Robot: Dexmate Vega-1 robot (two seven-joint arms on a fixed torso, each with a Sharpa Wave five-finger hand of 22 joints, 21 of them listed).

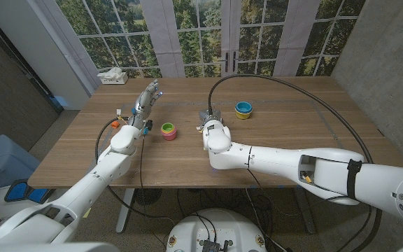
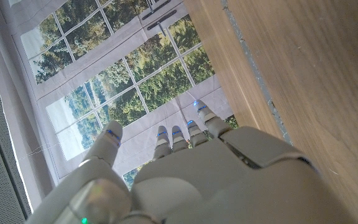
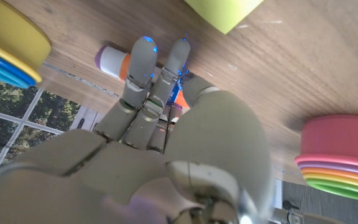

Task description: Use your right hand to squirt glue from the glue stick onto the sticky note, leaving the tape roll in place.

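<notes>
just two stacks of cups [image 1: 168,131], [image 1: 243,109].

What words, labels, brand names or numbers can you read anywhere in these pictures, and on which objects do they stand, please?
None can be read.
The glue stick by the right hand shows white, orange and purple bands, with a bit of white lettering visible on a blue patch.
The white box at the table's far corner is too small to show any print.
The stacked cups are plain.
</notes>
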